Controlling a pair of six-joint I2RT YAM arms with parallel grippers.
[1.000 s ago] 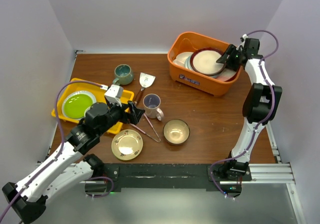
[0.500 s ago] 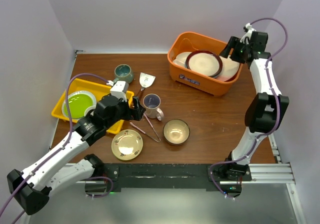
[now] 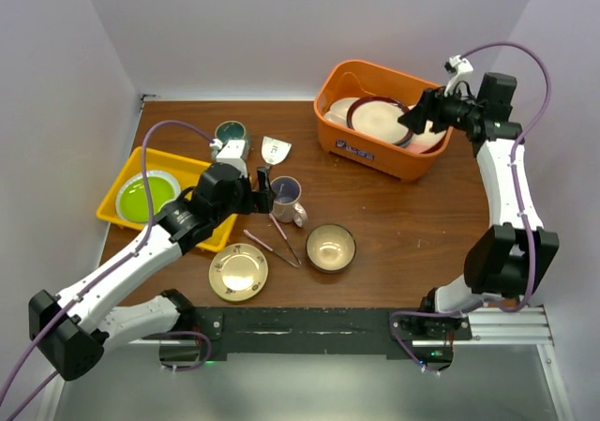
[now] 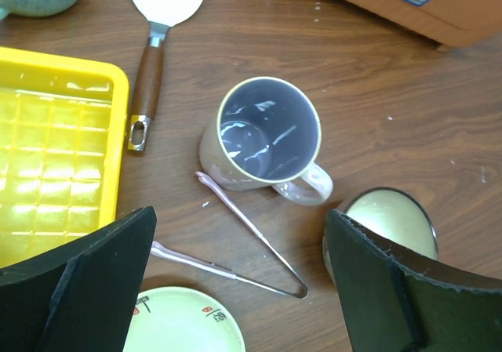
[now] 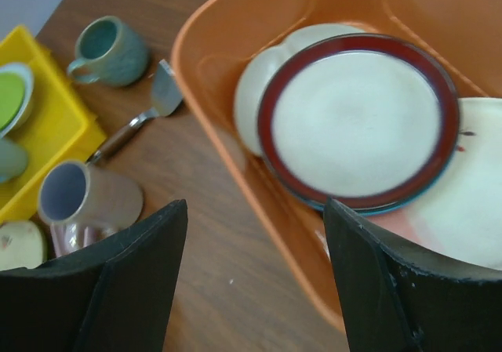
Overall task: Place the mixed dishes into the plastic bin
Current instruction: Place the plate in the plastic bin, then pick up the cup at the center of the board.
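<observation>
The orange plastic bin [image 3: 375,151] [image 5: 212,125] stands at the back right and holds a brown-rimmed plate [image 3: 380,118] [image 5: 357,121] on top of white plates. My right gripper [image 3: 419,113] [image 5: 255,211] hovers open over the bin's right side, holding nothing. My left gripper [image 3: 265,193] [image 4: 239,219] is open well above the table, next to the lavender mug [image 3: 286,194] [image 4: 267,136]. A bronze bowl [image 3: 331,247] [image 4: 390,219], a cream plate [image 3: 238,272] [image 4: 184,321] and a teal mug [image 3: 231,138] [image 5: 110,50] stand on the table. A lime-green plate [image 3: 145,197] lies in the tray.
A yellow tray [image 3: 197,170] [image 4: 55,172] sits at the left. A metal spatula [image 3: 272,151] [image 4: 161,23] lies behind the lavender mug, and thin pink tongs [image 3: 277,243] [image 4: 251,242] lie in front of it. White walls enclose the table on three sides.
My right gripper opened wider and rose, leaving the brown-rimmed plate in the bin. My left gripper stayed next to the lavender mug.
</observation>
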